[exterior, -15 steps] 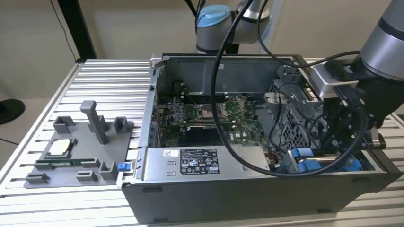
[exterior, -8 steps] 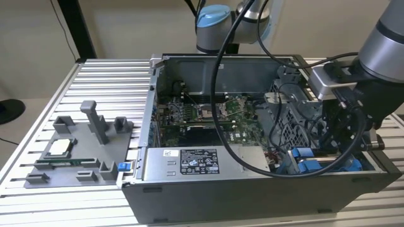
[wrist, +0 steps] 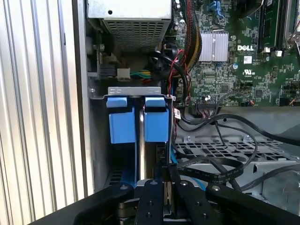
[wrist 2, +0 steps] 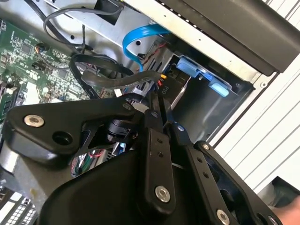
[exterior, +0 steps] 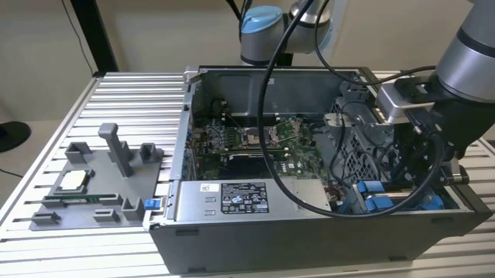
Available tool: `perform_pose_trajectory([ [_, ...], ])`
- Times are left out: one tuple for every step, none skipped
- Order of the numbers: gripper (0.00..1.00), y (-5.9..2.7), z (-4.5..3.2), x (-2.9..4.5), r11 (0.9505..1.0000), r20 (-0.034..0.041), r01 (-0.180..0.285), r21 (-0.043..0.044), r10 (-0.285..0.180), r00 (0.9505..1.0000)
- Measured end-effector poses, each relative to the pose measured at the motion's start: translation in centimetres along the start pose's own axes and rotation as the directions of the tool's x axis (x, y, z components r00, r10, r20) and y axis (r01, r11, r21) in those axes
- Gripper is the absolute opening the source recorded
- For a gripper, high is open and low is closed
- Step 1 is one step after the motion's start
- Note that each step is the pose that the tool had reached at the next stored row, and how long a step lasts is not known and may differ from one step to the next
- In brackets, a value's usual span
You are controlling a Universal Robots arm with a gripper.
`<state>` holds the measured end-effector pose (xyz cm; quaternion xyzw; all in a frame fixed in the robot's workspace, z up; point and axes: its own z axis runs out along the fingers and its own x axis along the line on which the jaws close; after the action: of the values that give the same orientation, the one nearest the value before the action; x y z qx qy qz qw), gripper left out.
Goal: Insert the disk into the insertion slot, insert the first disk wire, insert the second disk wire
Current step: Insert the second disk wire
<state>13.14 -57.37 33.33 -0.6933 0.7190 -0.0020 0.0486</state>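
1. Exterior view: the arm point(exterior: 464, 75) is reaching down into the lower right corner of the open computer case point(exterior: 255, 255). The disk point(exterior: 371, 188) is showing there as blue carrier tabs, so it looks like step one is done and the wire part is what's going on.
2. Second wrist view: the gripper point(wrist 2: 159, 105) is sitting at centre frame, clenched, and it seems to be pinching the end of a dark flat disk wire point(wrist 2: 117, 79) that is looping off to the upper left. The disk point(wrist 2: 192, 65) is sitting in the insertion slot point(wrist 2: 201, 108), just up and right of the fingertips, close but apparently not touching. Can't tell if the plug is seated yet.
3. First wrist view: the gripper point(wrist: 166, 185) is at bottom centre, pressed together. The disk point(wrist: 156, 124) is lying straight above it in the frame, tucked into the insertion slot point(wrist: 136, 91). The disk wire point(wrist: 220, 174) is trailing off to the right. Whether this is wire one or two, no idea.
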Motion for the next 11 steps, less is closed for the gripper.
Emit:
perform_pose_trajectory([
  [0.0, 0.0, 0.01, 0.0, 1.0, 0.0002, 0.0, 0.0001, 0.0, 1.0],
  [0.0, 0.0, 0.01, 0.0, 1.0, 0.0001, 0.0, 0.0, 0.0, 1.0],
  [1.0, 0.0, 0.02, 0.0, 1.0, 0.0005, 0.0, 0.0001, 0.0, 1.0],
  [1.0, -0.02, 0.12, -0.02, 1.0, 0.0029, 0.0, 0.0001, 0.0, 1.0],
  [1.0, -0.02, 0.12, -0.01, 1.0, 0.0024, 0.0, 0.0001, 0.0, 1.0],
  [1.0, -0.02, 0.07, -0.01, 1.0, 0.0016, 0.0, -0.0001, 0.0, 1.0],
  [1.0, -0.02, -0.16, -0.01, 1.0, 0.0006, 0.0, -0.0005, 0.0, 1.0],
  [1.0, -0.04, -0.54, -0.05, 1.0, 0.001, 0.0, -0.0011, 0.0, 1.0],
  [1.0, -0.07, -1.02, -0.08, 1.0, 0.0005, 0.0, -0.0016, 0.0, 1.0],
  [1.0, -0.1, -1.5, -0.1, 1.0, 0.0006, 0.0, -0.002, 0.0, 1.0],
  [1.0, -0.14, -1.96, -0.13, 1.0, 0.0001, 0.0, -0.0022, 0.0, 1.0],
])
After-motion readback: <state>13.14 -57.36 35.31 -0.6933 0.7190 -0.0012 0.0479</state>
